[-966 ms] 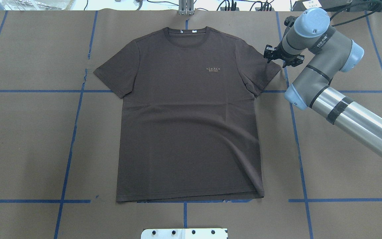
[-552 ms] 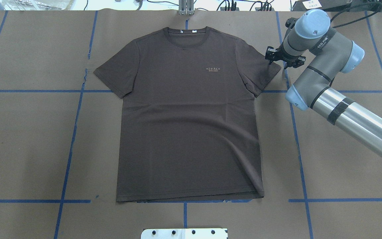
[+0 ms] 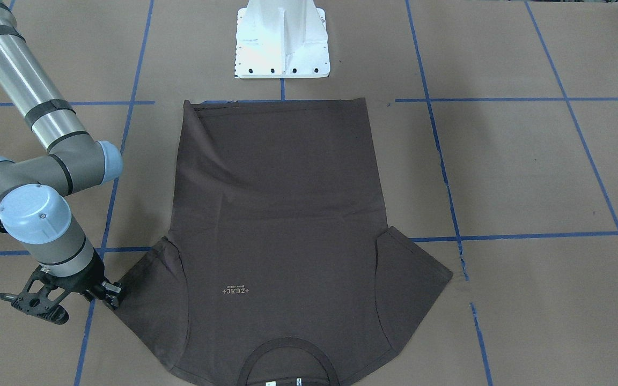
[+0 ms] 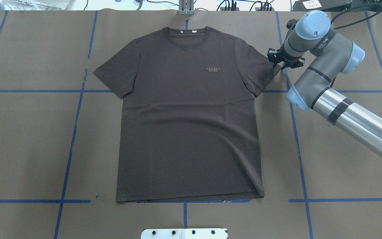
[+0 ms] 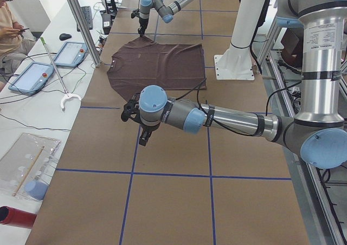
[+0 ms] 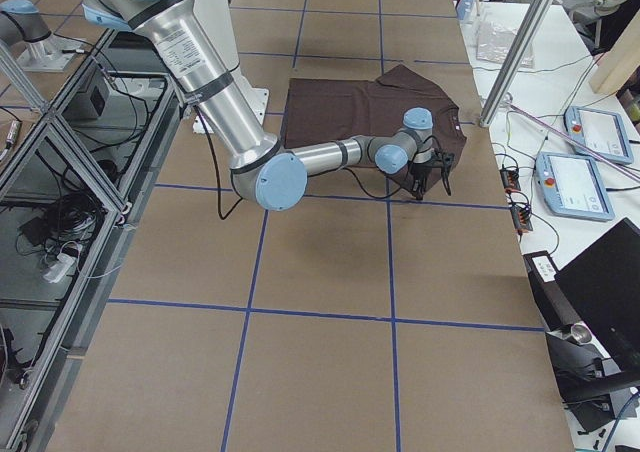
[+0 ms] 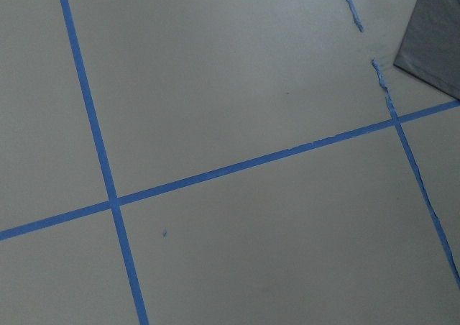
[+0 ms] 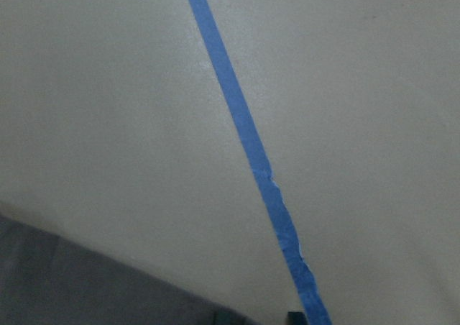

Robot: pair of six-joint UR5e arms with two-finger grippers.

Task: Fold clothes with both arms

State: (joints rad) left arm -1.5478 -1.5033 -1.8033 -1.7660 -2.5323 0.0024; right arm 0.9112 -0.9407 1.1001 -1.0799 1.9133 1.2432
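The dark brown T-shirt [image 4: 187,116] lies flat and face up on the brown paper, collar at the far side; it also shows in the front-facing view [image 3: 277,214]. My right gripper [image 4: 279,65] points down at the tip of the shirt's right-hand sleeve [image 4: 260,71], also seen from the front [image 3: 111,297]. In the right wrist view its two fingertips [image 8: 226,316] stand apart at the sleeve's edge, holding nothing. My left gripper [image 5: 144,138] shows only in the exterior left view, hovering over bare paper short of the other sleeve; I cannot tell if it is open or shut.
The white base block [image 3: 281,40] stands at the near edge behind the shirt's hem. Blue tape lines [image 4: 68,149] grid the paper. A metal post [image 5: 81,23], tablets [image 5: 70,52] and a seated person [image 5: 8,17] are at the far side.
My right gripper has shifted slightly outward and down onto the sleeve tip. The shirt has not moved.
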